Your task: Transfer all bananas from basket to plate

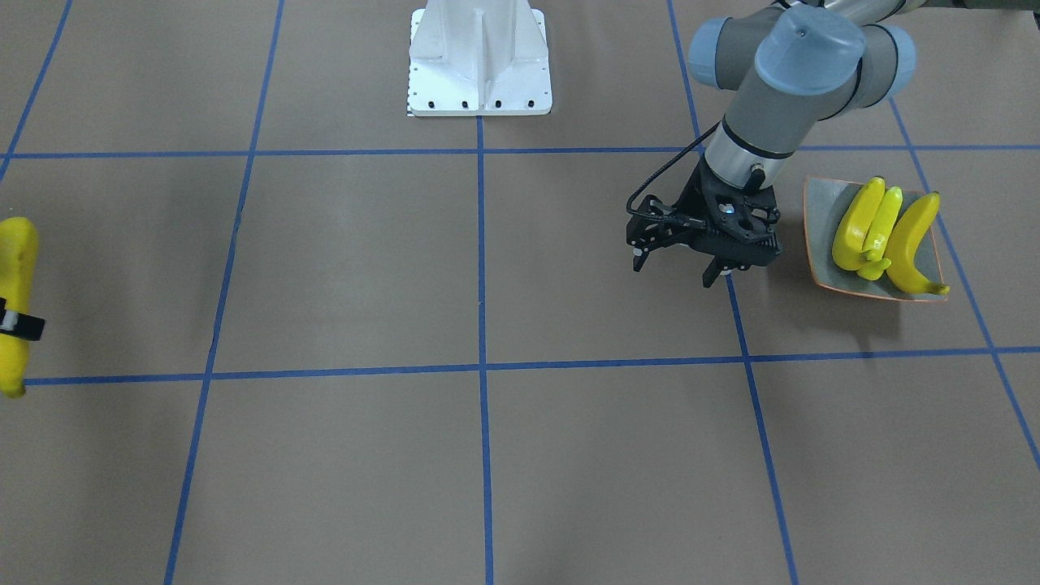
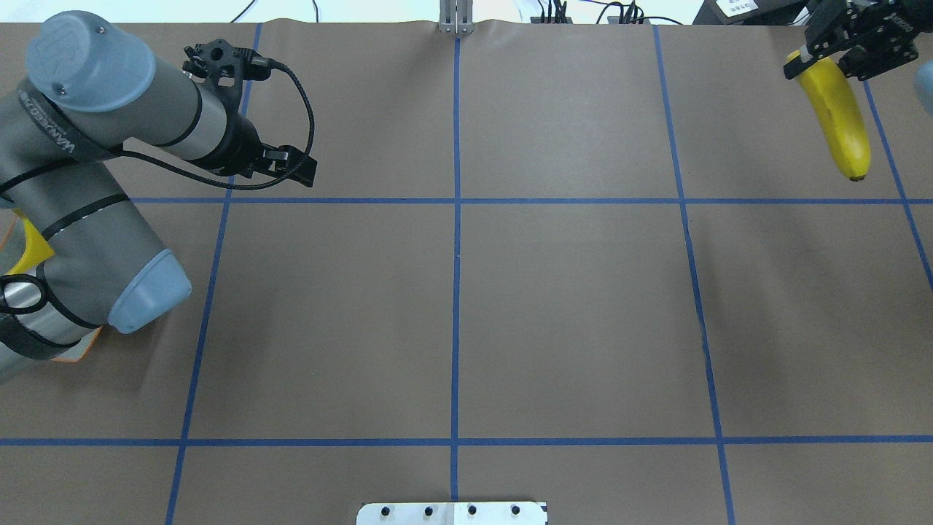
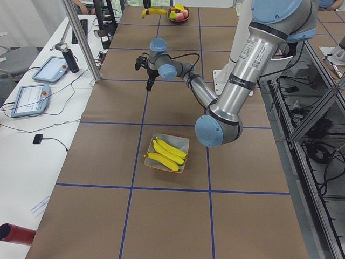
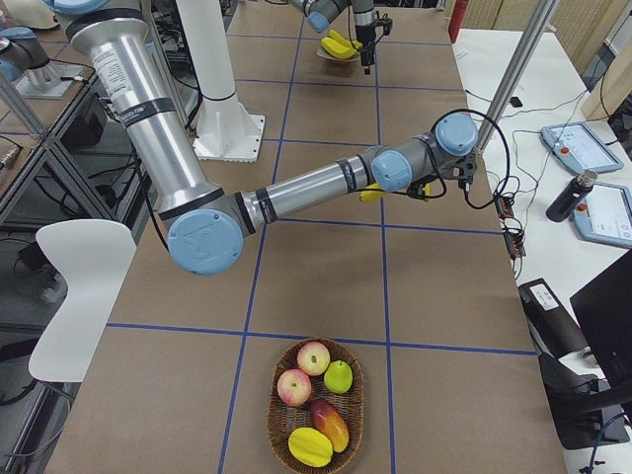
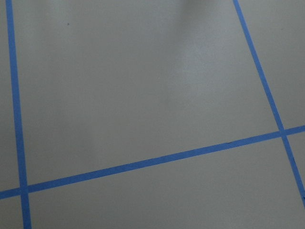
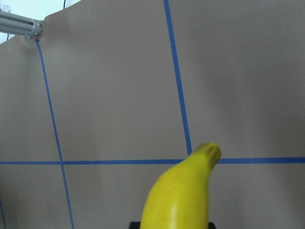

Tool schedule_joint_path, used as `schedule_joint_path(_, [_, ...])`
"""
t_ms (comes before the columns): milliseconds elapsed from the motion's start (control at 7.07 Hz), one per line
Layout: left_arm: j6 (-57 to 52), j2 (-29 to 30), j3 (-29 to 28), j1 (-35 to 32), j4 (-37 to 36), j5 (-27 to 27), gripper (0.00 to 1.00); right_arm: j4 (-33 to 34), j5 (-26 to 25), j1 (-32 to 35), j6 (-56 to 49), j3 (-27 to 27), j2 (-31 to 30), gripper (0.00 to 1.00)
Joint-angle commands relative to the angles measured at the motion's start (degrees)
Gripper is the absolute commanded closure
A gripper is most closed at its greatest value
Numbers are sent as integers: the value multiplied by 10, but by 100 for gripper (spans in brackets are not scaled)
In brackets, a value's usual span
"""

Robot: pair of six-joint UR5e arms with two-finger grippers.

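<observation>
Three bananas [image 1: 873,231] are laid side by side on the plate [image 1: 819,203] at the desk's [image 1: 366,268] left end. A fourth banana [image 2: 838,117] is held above the right side, near the basket [image 4: 274,415].

Table [image 1: 357,268] — surfaced in brown paper, ruled into large squares by blue tape lines [image 1: 481,244]. Lying directly on it: white robot base mount [image 1: 479,65], midway along the robot-side edge; square grey-green plate [image 1: 819,213], toward the left end; woven basket [image 4: 271,419], near the right end — well apart from the plate.
</observation>
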State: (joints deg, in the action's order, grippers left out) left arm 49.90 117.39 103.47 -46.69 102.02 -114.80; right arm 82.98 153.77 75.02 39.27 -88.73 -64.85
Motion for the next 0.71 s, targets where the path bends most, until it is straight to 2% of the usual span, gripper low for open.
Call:
schedule_joint_path(0, [4, 1, 2, 5, 0, -1, 0, -91, -109, -81, 152, -28, 17, 100])
schedule_joint_path(142, [31, 6, 3, 16, 4, -1, 0, -154, -148, -121, 235, -27, 22, 100])
schedule_joint_path(283, [59, 27, 4, 30, 5, -1, 0, -189, -189, -157, 311, -27, 37, 100])
schedule_joint_path(425, [86, 47, 8, 42, 10, -1, 0, -214, -209, -180, 383, -28, 50, 100])
schedule_joint_path(566, [112, 58, 7, 60, 53, 0, 0, -243, -230, -202, 442, -27, 62, 100])
